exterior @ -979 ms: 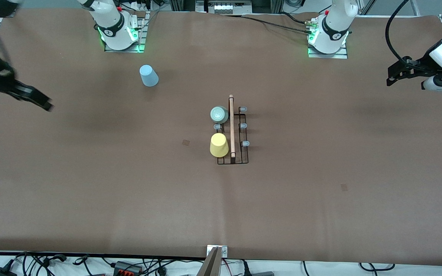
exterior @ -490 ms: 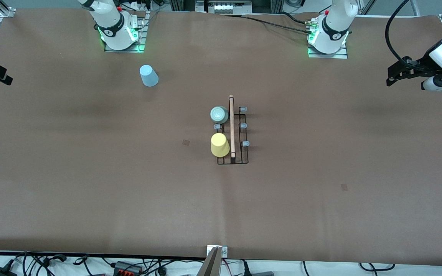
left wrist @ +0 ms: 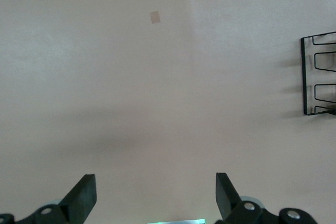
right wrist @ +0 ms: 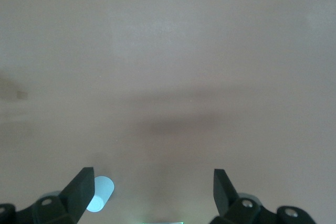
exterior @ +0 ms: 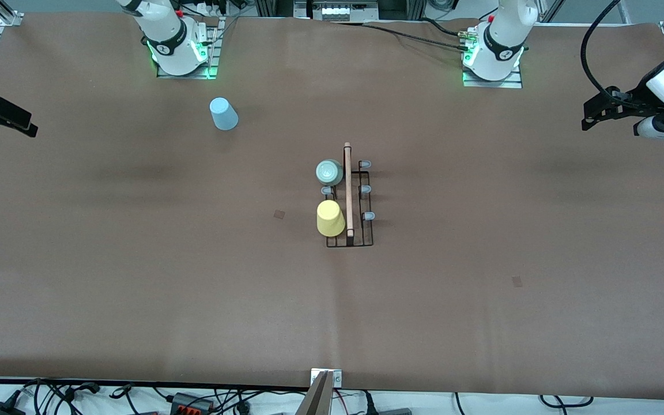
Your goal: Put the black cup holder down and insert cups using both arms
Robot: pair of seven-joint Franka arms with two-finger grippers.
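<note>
Front view, rack: the black cup holder [exterior: 349,204] stands at mid-table, its wooden handle running toward and away from the camera; well apart from both grippers.
Front view, seated cups: the mint green cup [exterior: 329,172] and the yellow cup [exterior: 329,218] sit inverted on pegs on the right arm's side of the handle; the yellow one is nearer the camera.
Front view, loose cup: the light blue cup [exterior: 224,114] lies on the table near the right arm's base, between the right gripper and the rack.
Front view, right gripper [exterior: 6,118]: up over the table edge at the right arm's end; holds nothing.
Front view, left gripper [exterior: 603,109]: up over the left arm's end of the table; waiting, holds nothing.
Left wrist view: fingers [left wrist: 84,195] spread wide over bare table; a corner of the rack [left wrist: 318,74] shows at the frame's edge.
Right wrist view: fingers [right wrist: 81,184] spread wide; the blue cup [right wrist: 100,202] shows beside one fingertip.
Judgement: the blue cup remains; the right arm is much the nearer to it.
</note>
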